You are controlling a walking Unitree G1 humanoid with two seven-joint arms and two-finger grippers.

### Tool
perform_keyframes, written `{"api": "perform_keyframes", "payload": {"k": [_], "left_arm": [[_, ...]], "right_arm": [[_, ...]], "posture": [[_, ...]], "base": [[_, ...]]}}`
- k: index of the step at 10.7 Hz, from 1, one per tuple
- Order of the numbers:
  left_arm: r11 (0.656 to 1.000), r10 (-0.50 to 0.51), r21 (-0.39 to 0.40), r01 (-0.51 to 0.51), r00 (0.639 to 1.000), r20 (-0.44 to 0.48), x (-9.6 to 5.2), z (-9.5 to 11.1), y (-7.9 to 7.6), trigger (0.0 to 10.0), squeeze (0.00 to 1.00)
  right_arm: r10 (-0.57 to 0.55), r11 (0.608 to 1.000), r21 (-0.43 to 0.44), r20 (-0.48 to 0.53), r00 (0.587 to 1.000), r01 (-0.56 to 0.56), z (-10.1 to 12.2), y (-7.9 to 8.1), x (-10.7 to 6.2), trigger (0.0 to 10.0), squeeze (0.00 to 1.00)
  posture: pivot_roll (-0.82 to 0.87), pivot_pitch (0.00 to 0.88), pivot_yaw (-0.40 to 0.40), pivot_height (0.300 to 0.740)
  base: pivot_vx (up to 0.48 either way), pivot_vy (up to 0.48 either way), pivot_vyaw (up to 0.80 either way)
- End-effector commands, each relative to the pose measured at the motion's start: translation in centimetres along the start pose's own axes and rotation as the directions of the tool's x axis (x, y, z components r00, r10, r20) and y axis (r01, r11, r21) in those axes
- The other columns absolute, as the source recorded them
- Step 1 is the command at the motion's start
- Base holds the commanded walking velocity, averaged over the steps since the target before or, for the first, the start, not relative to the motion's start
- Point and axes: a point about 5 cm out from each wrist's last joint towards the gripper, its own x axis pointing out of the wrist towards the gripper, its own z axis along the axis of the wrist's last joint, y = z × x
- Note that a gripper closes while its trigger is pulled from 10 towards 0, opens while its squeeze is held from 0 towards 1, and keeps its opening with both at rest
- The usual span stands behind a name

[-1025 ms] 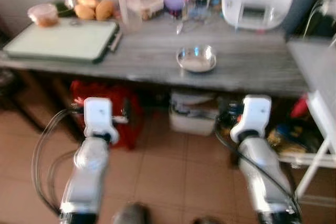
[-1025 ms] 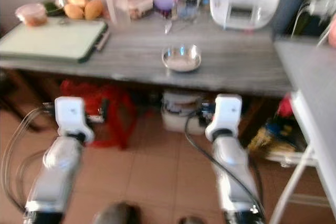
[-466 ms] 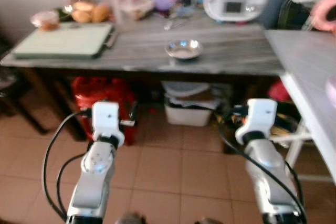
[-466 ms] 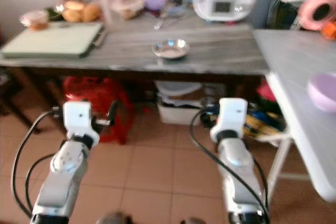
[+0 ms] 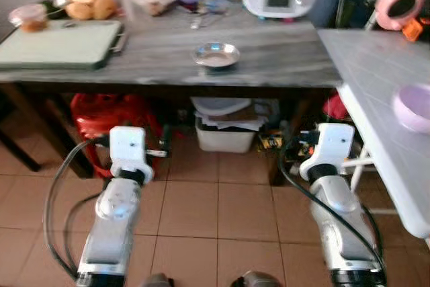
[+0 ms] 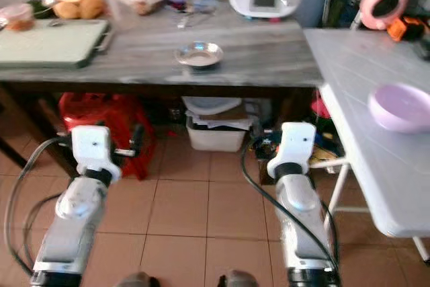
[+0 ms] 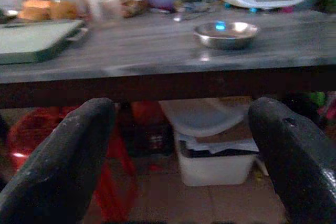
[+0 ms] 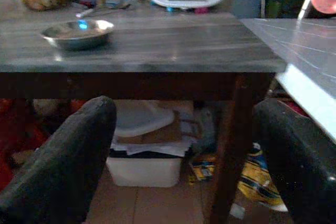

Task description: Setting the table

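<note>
Reaching forward before the bench (image 5: 269, 65), the left claw (image 7: 184, 150) and right claw (image 8: 184, 150) hang empty, fingers spread wide; a steel bowl (image 5: 216, 54) sits ahead.

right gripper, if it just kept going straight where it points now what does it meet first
Most likely the white appliance at the back of the wooden table. The right gripper is open and aimed about level over the table top; depth is unclear.
</note>
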Motion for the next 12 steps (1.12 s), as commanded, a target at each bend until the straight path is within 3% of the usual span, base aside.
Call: {"api": "perform_keyframes", "payload": {"k": [1,2,12], "left_arm": [[1.0,0.002,0.009,-0.002,1.0,0.013,0.08,0.34,0.28,10.0,0.0],[1.0,0.003,0.008,-0.003,1.0,0.011,0.07,0.32,0.32,10.0,0.0],[1.0,-0.005,-0.002,0.005,1.0,0.008,-0.07,0.34,0.23,10.0,0.0]], "right_arm": [[0.003,1.0,0.005,0.029,1.0,-0.003,0.69,0.05,0.21,10.0,0.86],[0.003,1.0,0.005,0.028,1.0,-0.003,0.67,0.05,0.25,10.0,0.0],[0.022,0.999,0.03,0.028,0.999,-0.023,0.71,0.35,0.05,10.0,0.0]], "posture": [[0.01,0.0,0.007,0.74],[0.0,0.0,0.008,0.74],[0.0,0.0,0.016,0.74]], "base": [[0.0,-0.394,0.0],[0.0,-0.398,0.0],[0.0,-0.381,-0.06]]}}
